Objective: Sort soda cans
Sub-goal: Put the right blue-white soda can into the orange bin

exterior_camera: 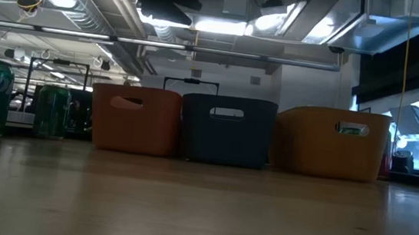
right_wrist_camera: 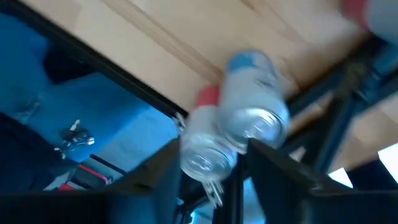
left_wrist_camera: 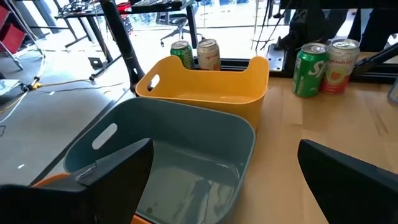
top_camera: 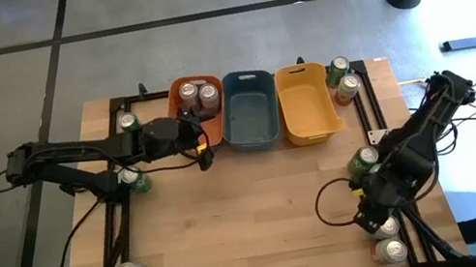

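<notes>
Two silver-topped soda cans (right_wrist_camera: 249,124) (one red-banded) stand touching.

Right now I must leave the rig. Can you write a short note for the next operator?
Left end effector: open, empty, at the grey-blue bin, beside the orange bin.
Right end effector: open, empty, at the two cans in the right corner away from the bins.
Done: two cans lie in the orange bin.
Left: the grey-blue bin and the yellow bin are empty; at least ten cans stand along the table's left and right sides.
</notes>
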You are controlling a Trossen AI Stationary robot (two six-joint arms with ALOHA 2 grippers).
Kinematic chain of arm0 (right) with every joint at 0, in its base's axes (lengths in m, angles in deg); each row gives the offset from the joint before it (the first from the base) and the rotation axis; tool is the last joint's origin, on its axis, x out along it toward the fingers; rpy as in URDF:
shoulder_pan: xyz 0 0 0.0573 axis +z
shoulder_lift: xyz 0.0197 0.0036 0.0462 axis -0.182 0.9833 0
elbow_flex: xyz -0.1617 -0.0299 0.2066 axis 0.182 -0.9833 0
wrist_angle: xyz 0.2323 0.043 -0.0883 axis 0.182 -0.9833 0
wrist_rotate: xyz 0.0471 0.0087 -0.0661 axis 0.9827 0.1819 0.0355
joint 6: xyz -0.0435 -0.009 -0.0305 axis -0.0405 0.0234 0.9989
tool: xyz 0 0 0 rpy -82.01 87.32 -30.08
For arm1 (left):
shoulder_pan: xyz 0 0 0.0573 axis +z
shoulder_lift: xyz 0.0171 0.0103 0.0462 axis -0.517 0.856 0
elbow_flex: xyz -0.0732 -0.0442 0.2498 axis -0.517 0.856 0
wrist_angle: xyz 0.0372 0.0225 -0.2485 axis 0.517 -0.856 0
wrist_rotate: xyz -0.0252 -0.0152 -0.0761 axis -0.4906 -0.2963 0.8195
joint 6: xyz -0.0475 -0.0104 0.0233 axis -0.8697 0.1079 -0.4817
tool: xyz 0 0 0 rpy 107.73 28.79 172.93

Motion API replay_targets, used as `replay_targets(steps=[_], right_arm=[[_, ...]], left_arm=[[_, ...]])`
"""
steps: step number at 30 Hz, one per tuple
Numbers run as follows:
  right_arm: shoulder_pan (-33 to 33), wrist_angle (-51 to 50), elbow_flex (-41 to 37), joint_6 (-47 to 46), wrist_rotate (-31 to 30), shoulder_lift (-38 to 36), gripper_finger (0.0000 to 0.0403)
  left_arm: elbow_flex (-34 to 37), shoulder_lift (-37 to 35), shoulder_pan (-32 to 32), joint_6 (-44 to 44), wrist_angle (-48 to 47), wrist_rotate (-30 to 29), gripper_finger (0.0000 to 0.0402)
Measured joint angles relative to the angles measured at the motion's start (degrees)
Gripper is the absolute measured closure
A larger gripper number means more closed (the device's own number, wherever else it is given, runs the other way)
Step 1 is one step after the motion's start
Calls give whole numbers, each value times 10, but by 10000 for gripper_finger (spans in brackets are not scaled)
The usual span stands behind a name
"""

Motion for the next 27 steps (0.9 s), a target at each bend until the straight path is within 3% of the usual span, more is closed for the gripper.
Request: replay_targets(steps=[6,10,20,27], right_arm=[[3,-24,0,-35,32,5,67],[28,-40,0,-41,9,19,21],[65,-37,0,-38,41,63,5],[65,-19,0,-38,-5,83,6]], left_arm=[[0,0,0,9,-2,0,16],[0,0,0,13,-2,0,16],[0,0,0,15,-2,0,16],[0,0,0,12,-4,0,16]])
